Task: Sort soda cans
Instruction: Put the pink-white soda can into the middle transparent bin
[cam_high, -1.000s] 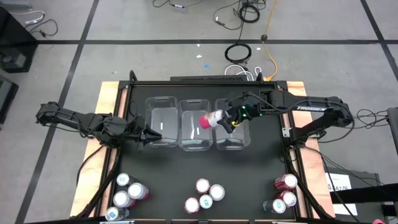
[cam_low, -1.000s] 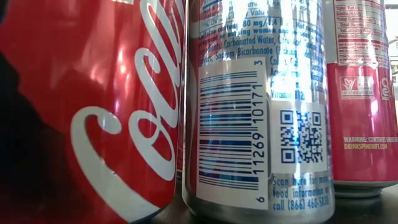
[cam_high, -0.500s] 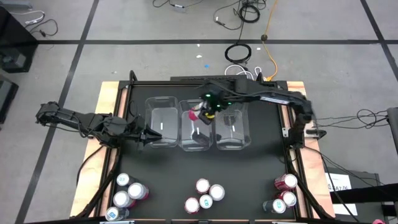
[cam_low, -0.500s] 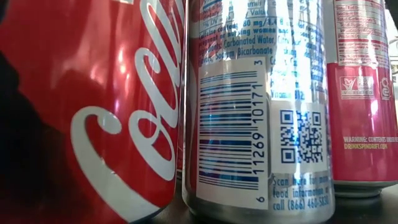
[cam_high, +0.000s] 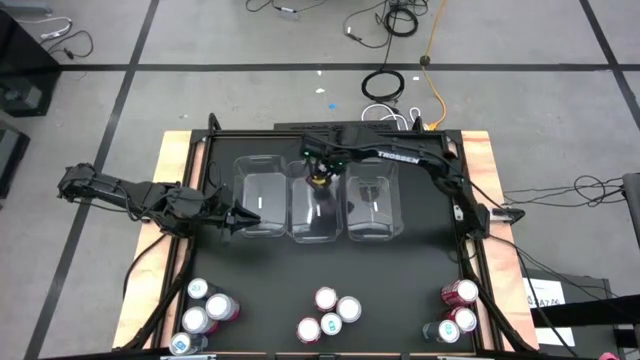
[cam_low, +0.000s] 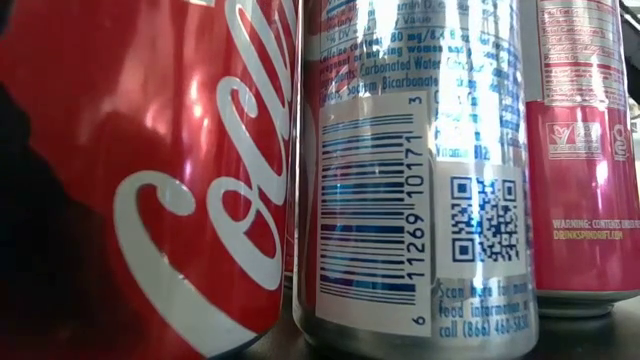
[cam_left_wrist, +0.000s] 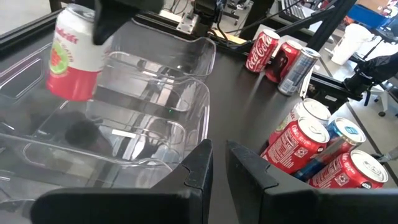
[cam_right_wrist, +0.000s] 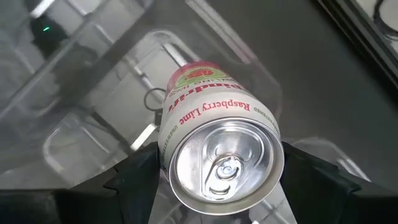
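Right tool gripped a pink-and-white can upright by its sides, over the middle bin of three, likely so it drops in standing. Left tool shut, empty, waited beside the left bin. Unsorted cans stood clustered along the table's near edge.

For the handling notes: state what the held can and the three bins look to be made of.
Raspberry lime can: apparently aluminium, bright brushed lid with pull tab, glossy printed wall; the right gripper holds it.
Bins: clear, seemingly rigid plastic; the table shows through, edges glint.
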